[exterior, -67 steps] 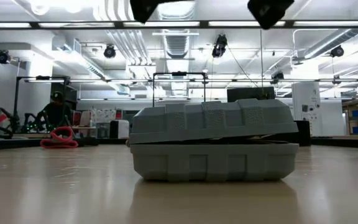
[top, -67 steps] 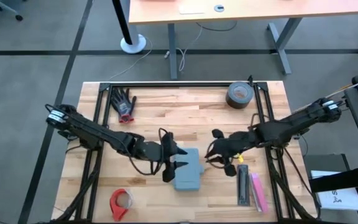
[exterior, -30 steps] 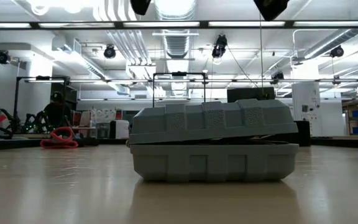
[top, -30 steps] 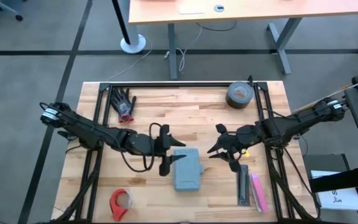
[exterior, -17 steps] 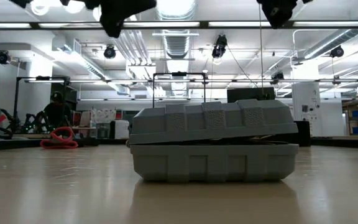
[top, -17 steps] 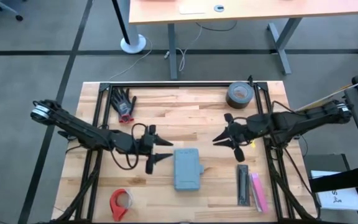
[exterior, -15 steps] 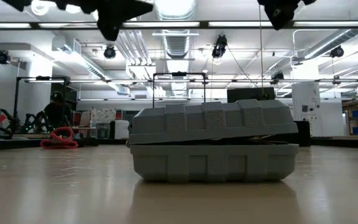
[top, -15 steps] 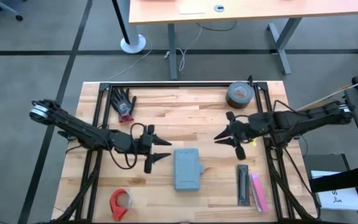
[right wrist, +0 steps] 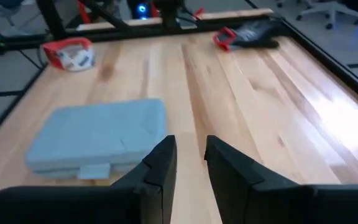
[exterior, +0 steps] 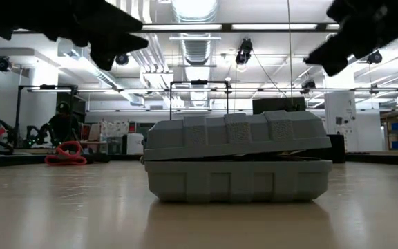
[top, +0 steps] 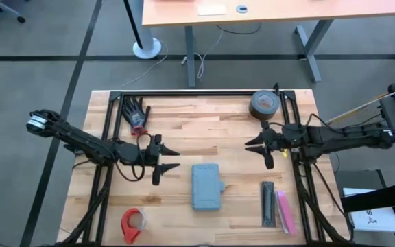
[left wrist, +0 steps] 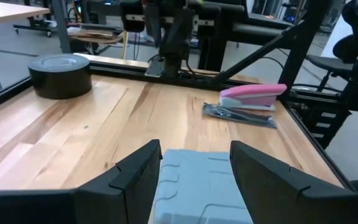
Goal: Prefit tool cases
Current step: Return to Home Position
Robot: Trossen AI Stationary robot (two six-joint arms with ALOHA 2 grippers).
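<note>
Nearest the table's (top: 184, 134) front edge lie a red tape roll (top: 134, 222) on the left and two narrow bars on the right, one black (top: 269, 204) and one pink (top: 284, 211), side by side. Just behind them, at the middle of the table, rests the tool case (top: 206, 186), apart from everything else, with its small handle bump on the side facing the bars.

From above, the case looks flatly closed and nothing inside can be seen. The low view shows the tool case (exterior: 237, 166) side-on: the ribbed lid sits on the base with a thin dark slit open along the seam toward one end, so it is not fully seated there. What fills it stays hidden in every view.

Farther back, the left gripper (top: 162, 159) hangs off the case's left rear corner, touching nothing. Its wrist view shows the fingers (left wrist: 138, 171) spread wide, with the case's lid between them. The right gripper (top: 261, 145) hangs well off to the right rear, also empty, and its fingers (right wrist: 160, 163) stand only narrowly apart.

Beyond both arms, a black and red glove (top: 137, 114) lies at the far left and a black tape roll (top: 264, 104) at the far right corner.
</note>
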